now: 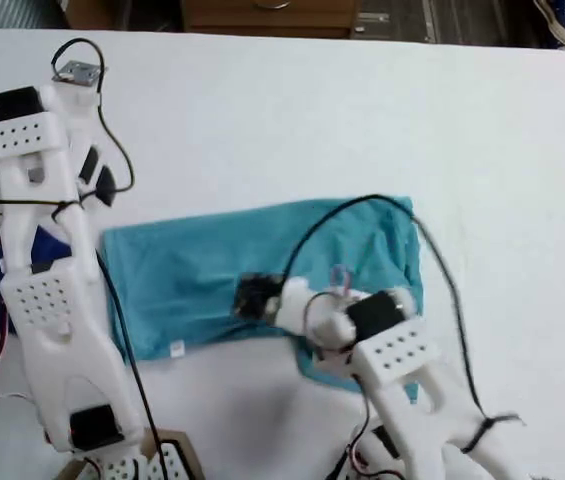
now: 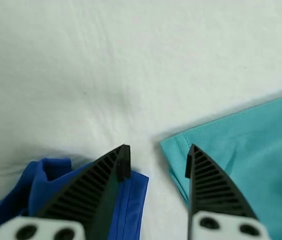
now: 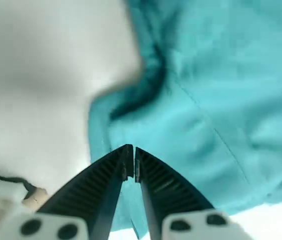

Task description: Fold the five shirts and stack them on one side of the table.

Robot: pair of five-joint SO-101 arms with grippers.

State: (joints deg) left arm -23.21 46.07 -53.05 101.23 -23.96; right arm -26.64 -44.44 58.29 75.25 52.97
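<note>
White cloth-covered table [image 1: 362, 120], faintly creased, evenly lit. Past far edge: wooden cabinet [image 1: 272, 15], brown, curved metal handle [image 1: 272, 5] on front. Dark floor [image 1: 482, 20] beside it, to right.

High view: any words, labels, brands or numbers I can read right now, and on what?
No text can be read in any view.
White tag at the near edge of the teal shirt: too small to read.
</note>
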